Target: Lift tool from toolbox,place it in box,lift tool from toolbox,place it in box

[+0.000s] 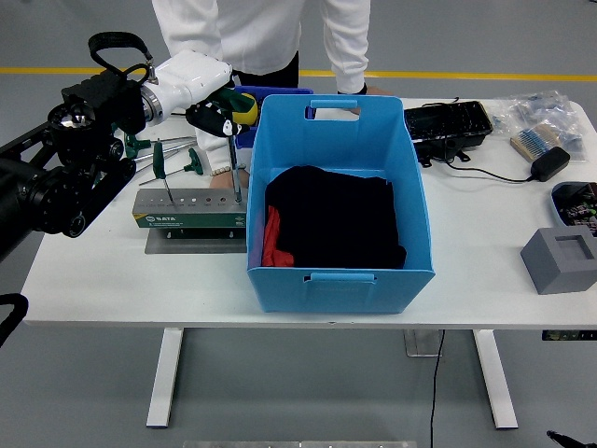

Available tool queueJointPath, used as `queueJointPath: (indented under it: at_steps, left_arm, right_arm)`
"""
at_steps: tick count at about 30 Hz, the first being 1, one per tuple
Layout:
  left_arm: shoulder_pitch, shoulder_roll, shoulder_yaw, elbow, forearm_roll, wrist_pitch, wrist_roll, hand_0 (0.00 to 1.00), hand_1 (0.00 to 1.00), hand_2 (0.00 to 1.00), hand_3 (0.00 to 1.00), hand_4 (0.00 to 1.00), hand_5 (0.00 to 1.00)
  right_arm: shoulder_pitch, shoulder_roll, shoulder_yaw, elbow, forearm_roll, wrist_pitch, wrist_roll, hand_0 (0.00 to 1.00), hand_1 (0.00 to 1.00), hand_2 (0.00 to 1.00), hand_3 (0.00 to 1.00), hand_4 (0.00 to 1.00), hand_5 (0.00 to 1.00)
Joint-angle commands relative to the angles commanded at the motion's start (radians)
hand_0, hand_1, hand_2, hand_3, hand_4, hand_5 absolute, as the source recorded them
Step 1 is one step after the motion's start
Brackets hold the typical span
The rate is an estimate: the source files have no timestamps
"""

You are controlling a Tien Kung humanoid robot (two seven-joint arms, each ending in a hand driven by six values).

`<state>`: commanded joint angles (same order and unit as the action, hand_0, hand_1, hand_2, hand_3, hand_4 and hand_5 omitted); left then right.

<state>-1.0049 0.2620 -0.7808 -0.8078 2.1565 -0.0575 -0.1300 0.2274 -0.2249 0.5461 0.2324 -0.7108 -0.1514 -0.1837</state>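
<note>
left hand (216,114): fingers clamping the T-handle driver (232,163), tip just clearing the tool rack (189,209)
blue box (340,201): just beside, right
tip: finishing the lift vertically, then swinging over the rim

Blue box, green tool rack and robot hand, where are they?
blue box (340,276), head view, near front wall.
green tool rack (187,220), head view, front face.
left hand (213,114), head view, middle of the hand.
</note>
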Motion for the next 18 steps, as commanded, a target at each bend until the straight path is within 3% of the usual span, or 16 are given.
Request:
queueJointPath:
  at_steps: [11,18]
  left_arm:
    - [-0.050,0.029,-0.004,-0.043,-0.063,-0.048,0.016,0.056,0.002,0.025,0.029,0.721,0.468]
    - [-0.093,0.051,0.013,-0.062,-0.076,-0.053,0.022,0.057,0.002,0.025,0.031,0.719,0.468]
  right_arm:
    - [0.001,0.000,0.001,0.000,-0.002,0.000,0.000,0.622,0.601,0.666,0.541,0.783,0.659]
    - [0.002,0.000,0.001,-0.001,-0.002,-0.001,0.000,0.622,0.601,0.666,0.541,0.782,0.661]
